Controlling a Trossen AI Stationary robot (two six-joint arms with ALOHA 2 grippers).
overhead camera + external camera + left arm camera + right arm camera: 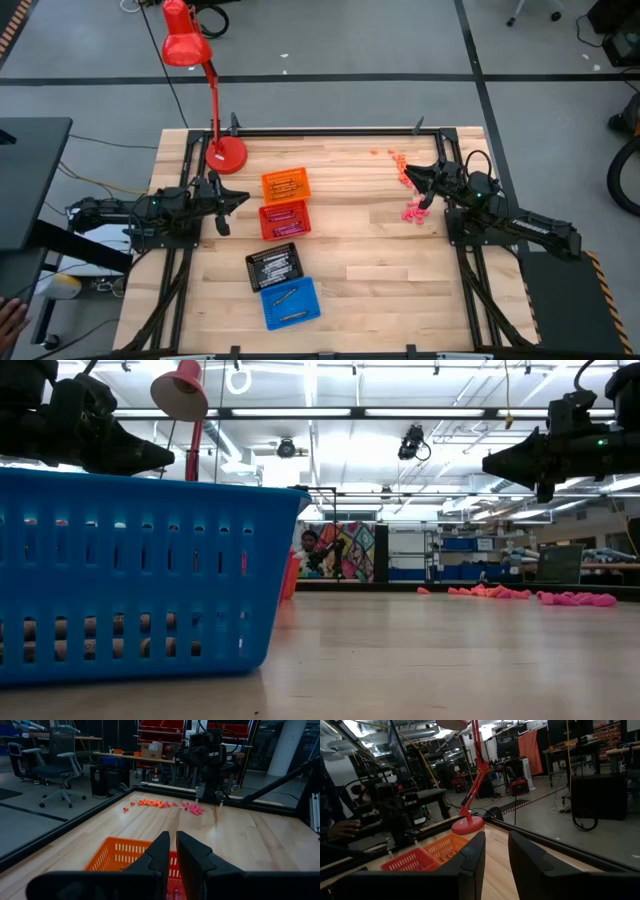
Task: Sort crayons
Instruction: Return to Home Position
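Crayons (412, 208) lie in a loose heap at seven o'clock from the right gripper (410, 175), its narrow jaws empty.

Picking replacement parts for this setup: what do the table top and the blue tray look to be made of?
The table top looks like pale wood with a smooth, faintly glossy finish: parallel plank seams and grain show from above. The blue tray looks like moulded plastic, uniform in colour, with rows of slots in its wall and a rolled rim. Both are judged by look only.
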